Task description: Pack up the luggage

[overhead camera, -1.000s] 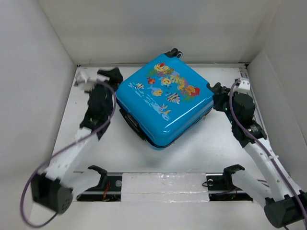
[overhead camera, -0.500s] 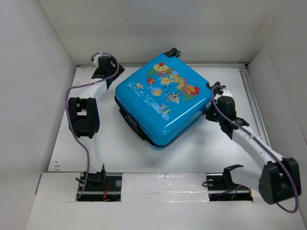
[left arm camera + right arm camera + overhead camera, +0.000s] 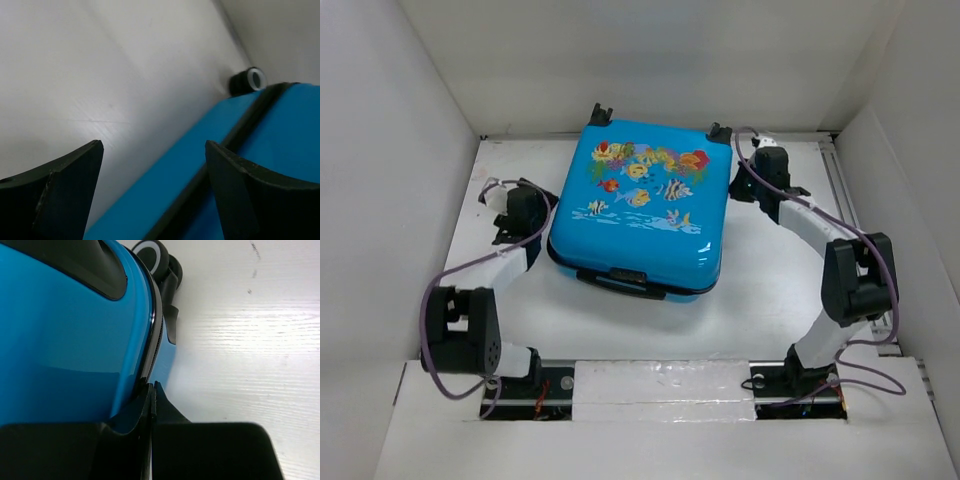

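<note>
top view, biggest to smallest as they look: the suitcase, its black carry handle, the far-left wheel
1. luggage, by far the largest
2. black carry handle on its near side
3. far-left wheel, clearly the smallest

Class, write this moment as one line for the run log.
suitcase: closed, flat, print up | left gripper: jaws open at its left side | right gripper: jaws shut at its right-side seam

Luggage (image 3: 642,248) bright blue, colourful fish-and-coral print; wheels (image 3: 601,114) black; table (image 3: 765,285) white.
</note>
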`<control>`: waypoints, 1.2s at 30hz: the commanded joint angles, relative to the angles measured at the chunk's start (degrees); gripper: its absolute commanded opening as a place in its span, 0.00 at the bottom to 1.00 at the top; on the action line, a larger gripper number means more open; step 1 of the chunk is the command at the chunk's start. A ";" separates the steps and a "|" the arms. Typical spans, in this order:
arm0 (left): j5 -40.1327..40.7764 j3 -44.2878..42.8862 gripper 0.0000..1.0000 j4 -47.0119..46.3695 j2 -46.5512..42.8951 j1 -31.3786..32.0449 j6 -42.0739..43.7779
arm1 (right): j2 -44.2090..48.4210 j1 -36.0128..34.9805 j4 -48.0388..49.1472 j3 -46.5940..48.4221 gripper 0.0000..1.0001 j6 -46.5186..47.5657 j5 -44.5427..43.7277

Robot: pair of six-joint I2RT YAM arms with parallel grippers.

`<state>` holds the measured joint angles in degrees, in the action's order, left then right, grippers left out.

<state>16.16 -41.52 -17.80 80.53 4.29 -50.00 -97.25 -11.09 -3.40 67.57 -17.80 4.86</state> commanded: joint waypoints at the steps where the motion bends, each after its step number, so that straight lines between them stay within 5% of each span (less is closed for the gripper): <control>1: -2.36 -2.07 0.79 -3.66 -6.17 3.09 0.16 | 3.20 -2.18 5.68 2.84 0.00 -3.90 11.92; 3: -3.67 -4.18 0.81 -3.64 -8.01 3.09 -0.36 | 4.61 -2.18 5.68 0.92 0.08 -4.43 11.23; 8: -4.21 -13.14 0.83 0.40 -12.93 3.09 2.35 | 12.50 0.63 5.07 -5.51 0.52 -6.28 9.11; 11: -8.93 -13.15 0.78 -3.26 -19.26 3.70 4.37 | 16.91 1.95 5.07 -10.87 0.60 -6.81 9.11; 14: -14.76 -17.62 0.49 -2.51 -20.68 10.70 10.95 | 22.63 2.48 7.78 -17.89 0.53 -6.81 10.95; 15: -10.41 -22.51 0.42 -1.37 -18.76 19.61 17.24 | 25.94 2.48 10.93 -22.09 0.41 -6.81 12.61; 16: -7.40 -22.55 0.42 -0.05 -18.74 19.70 17.30 | 27.63 2.48 12.26 -22.13 0.35 -7.33 12.63; 18: -1.86 -32.33 0.40 4.15 -12.35 33.89 26.24 | 31.05 1.95 15.34 -28.18 0.15 -7.33 15.60; 20: 6.20 -37.82 0.33 6.11 -7.09 46.69 30.64 | 36.50 1.95 20.24 -32.57 0.07 -7.33 17.80; 26: 0.80 -26.89 0.19 -0.39 -10.39 58.09 28.82 | 48.11 1.42 26.24 -46.03 0.13 -5.07 27.20; 31: 19.11 -13.69 0.09 4.16 -14.61 77.83 23.83 | 49.70 1.42 24.58 -51.12 0.13 -6.27 30.90; 36: 24.79 -2.01 0.03 13.57 -16.54 84.74 2.16 | 46.99 0.90 23.79 -53.33 0.17 -5.23 32.22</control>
<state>32.49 -48.01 -9.23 67.13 88.55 -32.95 -49.25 -9.26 17.39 14.39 -24.18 33.74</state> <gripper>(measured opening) 0.039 0.159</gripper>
